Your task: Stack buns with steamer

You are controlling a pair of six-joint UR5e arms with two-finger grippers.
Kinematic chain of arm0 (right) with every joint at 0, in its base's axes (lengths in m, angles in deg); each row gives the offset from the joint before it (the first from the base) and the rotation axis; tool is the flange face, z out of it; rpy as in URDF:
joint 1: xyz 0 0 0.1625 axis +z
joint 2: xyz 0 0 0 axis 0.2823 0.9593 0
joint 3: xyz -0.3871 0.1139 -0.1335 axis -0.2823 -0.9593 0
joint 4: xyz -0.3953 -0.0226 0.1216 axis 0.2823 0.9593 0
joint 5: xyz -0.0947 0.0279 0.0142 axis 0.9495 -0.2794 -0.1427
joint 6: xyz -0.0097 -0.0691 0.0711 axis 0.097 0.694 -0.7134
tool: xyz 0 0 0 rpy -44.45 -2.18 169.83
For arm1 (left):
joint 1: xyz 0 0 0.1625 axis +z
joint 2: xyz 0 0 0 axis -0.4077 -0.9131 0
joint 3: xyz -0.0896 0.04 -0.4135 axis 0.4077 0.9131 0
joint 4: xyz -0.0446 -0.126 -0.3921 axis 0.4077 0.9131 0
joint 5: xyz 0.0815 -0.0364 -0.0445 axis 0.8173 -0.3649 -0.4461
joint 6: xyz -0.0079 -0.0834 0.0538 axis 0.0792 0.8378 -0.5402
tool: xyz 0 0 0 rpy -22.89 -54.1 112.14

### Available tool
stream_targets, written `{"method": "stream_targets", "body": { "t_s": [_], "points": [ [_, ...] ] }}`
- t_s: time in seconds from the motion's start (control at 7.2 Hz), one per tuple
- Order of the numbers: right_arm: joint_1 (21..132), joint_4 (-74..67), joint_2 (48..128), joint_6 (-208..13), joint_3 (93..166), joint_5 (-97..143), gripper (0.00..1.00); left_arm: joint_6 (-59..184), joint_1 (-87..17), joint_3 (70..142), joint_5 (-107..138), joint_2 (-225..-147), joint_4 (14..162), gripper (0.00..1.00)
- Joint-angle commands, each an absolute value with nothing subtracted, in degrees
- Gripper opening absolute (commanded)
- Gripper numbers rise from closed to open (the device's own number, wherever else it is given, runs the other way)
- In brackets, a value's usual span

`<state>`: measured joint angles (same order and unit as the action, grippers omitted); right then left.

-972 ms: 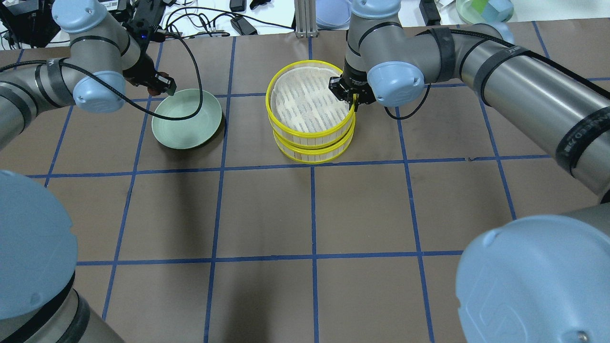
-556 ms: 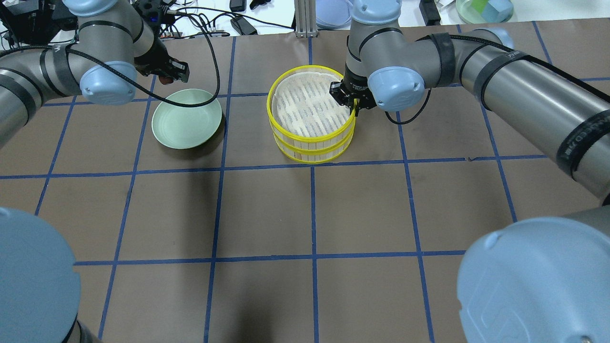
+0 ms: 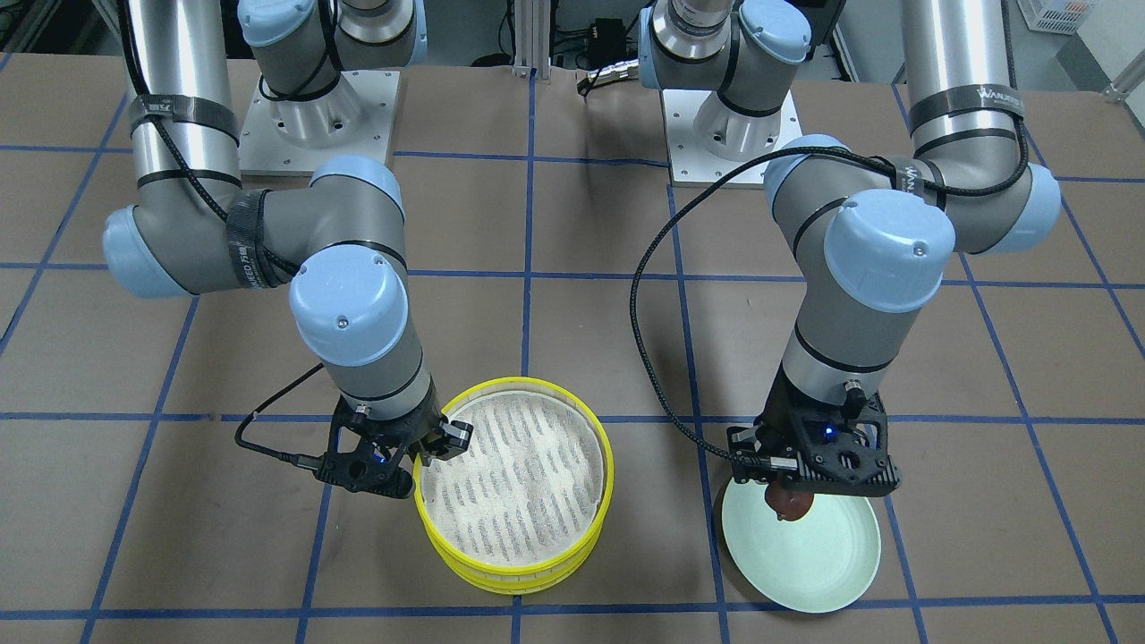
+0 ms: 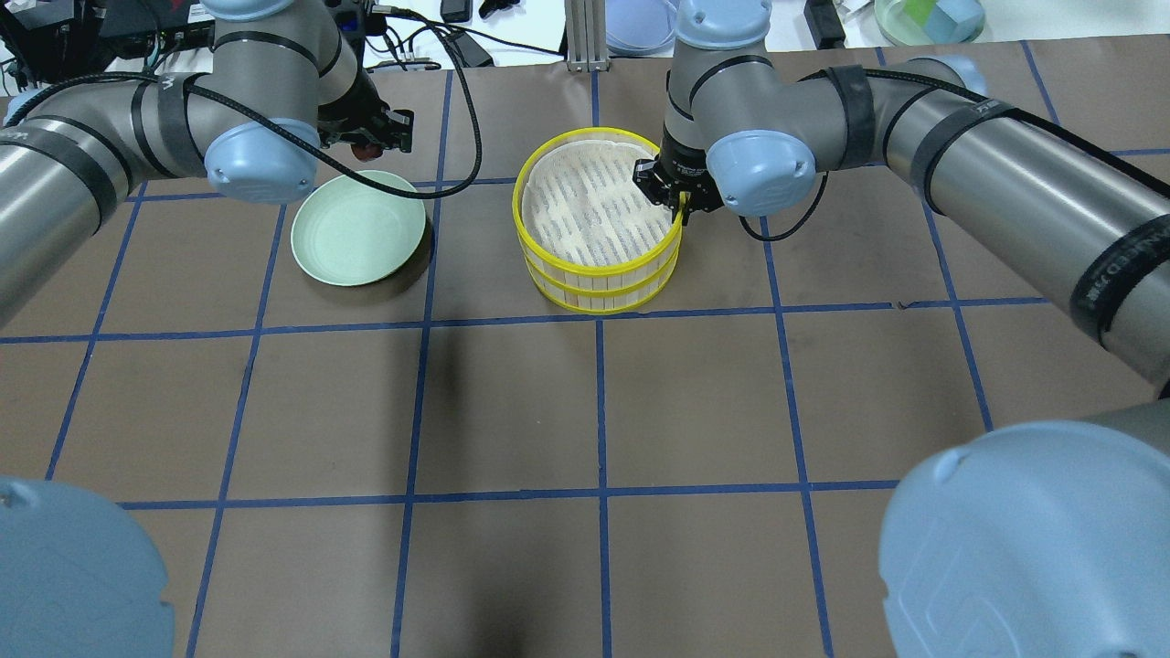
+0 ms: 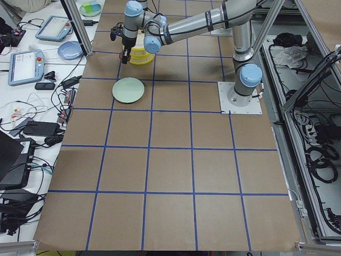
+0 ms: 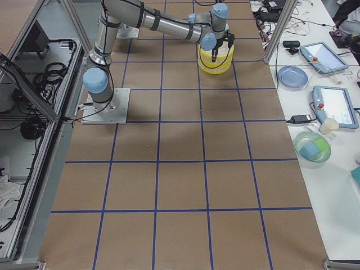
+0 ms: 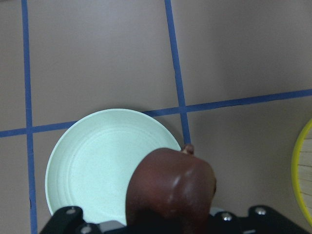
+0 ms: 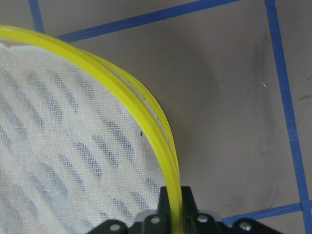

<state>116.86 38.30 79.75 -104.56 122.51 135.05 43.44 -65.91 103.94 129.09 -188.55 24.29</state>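
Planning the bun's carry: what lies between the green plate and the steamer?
Overhead view: only bare table and one blue tape line between green plate and steamer.

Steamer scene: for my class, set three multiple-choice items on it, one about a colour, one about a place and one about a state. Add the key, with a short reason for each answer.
1. What colour are the rims of the steamer?
A yellow
B blue
C red

2. Where is the brown bun?
A inside the steamer
B in the left gripper, over the edge of the plate
C lying at the plate's centre

3. What is the state of the right gripper?
A open above the plate
B shut on the steamer's rim
C holding the plate

Key:
1 A: both stacked tiers show yellow hoops.
2 B: the left wrist view shows the bun in the gripper, with the plate's edge below it.
3 B: the right wrist view shows the rim pinched between the fingers.
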Motion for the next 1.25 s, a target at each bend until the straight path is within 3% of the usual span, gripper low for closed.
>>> {"method": "stream_targets", "body": {
  "t_s": [0.0,0.14,0.28,0.56,0.83,1.11],
  "points": [
    [116.9,38.5,79.8,-104.6,122.5,134.9,0.00,47.5,-66.2,103.9,129.1,-188.4,24.4,0.00],
    [116.9,38.5,79.8,-104.6,122.5,134.9,0.00,47.8,-66.4,104.0,128.5,-188.3,24.5,0.00],
    [116.9,38.5,79.8,-104.6,122.6,134.9,0.06,47.8,-66.6,104.3,128.5,-189.2,24.5,0.00],
    [116.9,38.6,79.8,-104.6,122.6,134.4,0.45,47.4,-67.2,104.4,128.6,-188.5,24.5,0.00],
    [116.9,39.3,79.9,-104.6,122.6,134.1,0.73,47.9,-68.4,104.3,128.4,-188.1,24.1,0.00],
    [116.6,39.2,82.8,-104.5,122.4,134.1,0.77,52.6,-72.4,103.8,128.4,-188.2,23.6,0.00]
  ]
}}
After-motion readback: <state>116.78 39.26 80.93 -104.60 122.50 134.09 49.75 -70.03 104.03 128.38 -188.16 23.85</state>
